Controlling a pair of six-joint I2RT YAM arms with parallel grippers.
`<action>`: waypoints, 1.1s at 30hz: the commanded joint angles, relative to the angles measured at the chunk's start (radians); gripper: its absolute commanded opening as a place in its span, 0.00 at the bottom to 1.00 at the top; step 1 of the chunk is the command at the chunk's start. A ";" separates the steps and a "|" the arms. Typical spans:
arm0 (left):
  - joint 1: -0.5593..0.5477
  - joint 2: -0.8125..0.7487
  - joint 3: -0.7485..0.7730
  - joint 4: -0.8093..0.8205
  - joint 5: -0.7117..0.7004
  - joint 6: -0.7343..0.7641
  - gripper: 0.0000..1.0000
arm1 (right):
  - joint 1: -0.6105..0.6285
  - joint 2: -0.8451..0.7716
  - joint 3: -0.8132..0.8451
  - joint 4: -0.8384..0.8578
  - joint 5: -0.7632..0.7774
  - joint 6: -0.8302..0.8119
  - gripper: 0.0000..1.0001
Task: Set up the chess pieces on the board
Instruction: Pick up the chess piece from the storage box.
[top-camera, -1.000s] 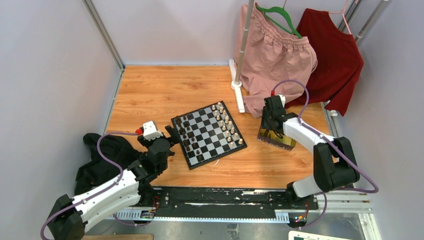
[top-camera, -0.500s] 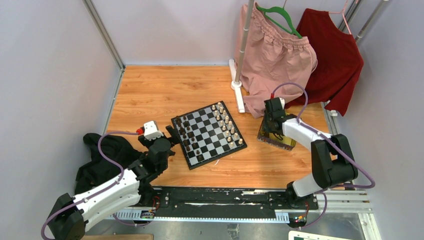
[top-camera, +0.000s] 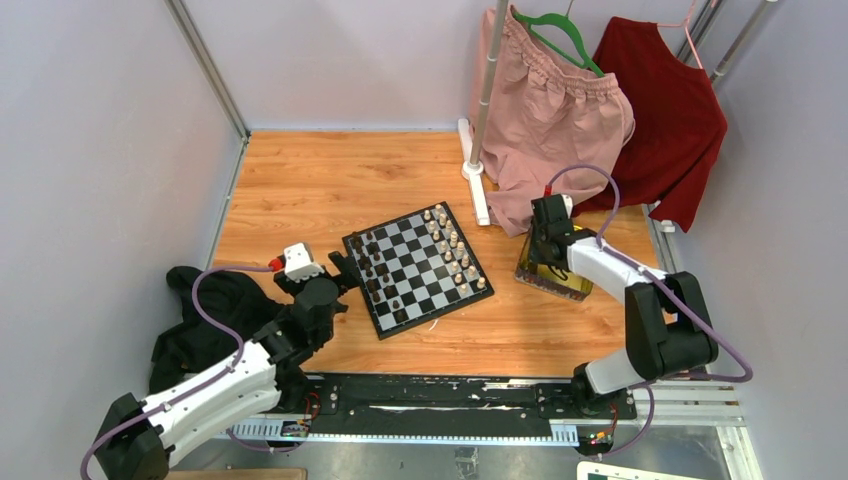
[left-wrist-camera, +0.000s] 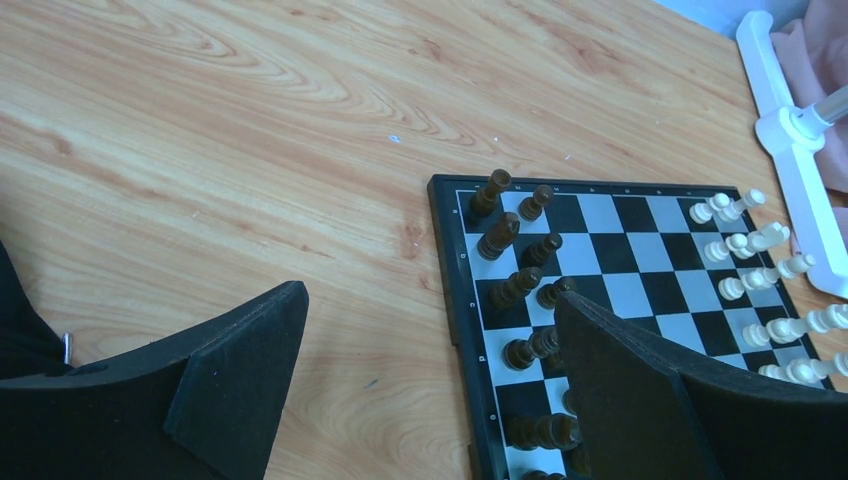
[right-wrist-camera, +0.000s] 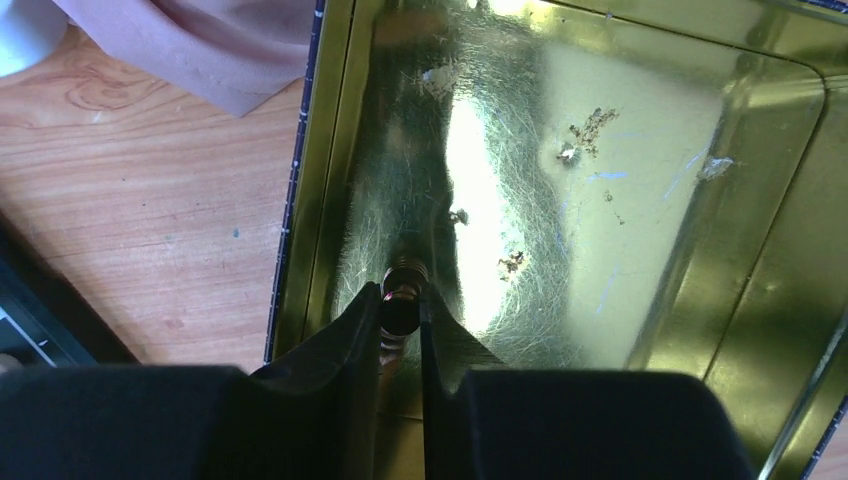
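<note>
The board (top-camera: 417, 268) lies at the table's centre. Dark chess pieces (top-camera: 372, 270) stand in two files along its left side, and cream ones (top-camera: 455, 248) line its right side. My left gripper (top-camera: 340, 270) hangs open at the board's left edge. In the left wrist view it (left-wrist-camera: 428, 300) straddles the board's black border (left-wrist-camera: 445, 250), close to the dark pieces (left-wrist-camera: 515, 288). My right gripper (top-camera: 543, 255) reaches down into the gold tray (top-camera: 555, 282). In the right wrist view its jaws (right-wrist-camera: 400, 305) are shut on one dark chess piece (right-wrist-camera: 404, 275) over the tray floor (right-wrist-camera: 600, 200).
A black cloth (top-camera: 205, 315) lies at the left, beside the left arm. A pink garment (top-camera: 555, 110) and a red one (top-camera: 665, 110) hang at the back right. The rack's white foot (top-camera: 476, 185) rests on the table just beyond the board.
The right gripper's jaws have drawn together onto the dark piece in the gold tray. The left arm has barely moved.
</note>
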 joint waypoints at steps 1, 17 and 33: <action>0.010 -0.055 -0.006 -0.048 -0.030 -0.027 1.00 | -0.014 -0.076 -0.017 -0.020 0.021 -0.001 0.00; 0.010 -0.233 0.023 -0.261 -0.031 -0.069 1.00 | -0.014 -0.181 -0.039 -0.031 0.019 -0.003 0.00; 0.010 -0.275 0.053 -0.346 -0.027 -0.079 1.00 | 0.277 -0.327 0.033 -0.146 0.065 -0.085 0.00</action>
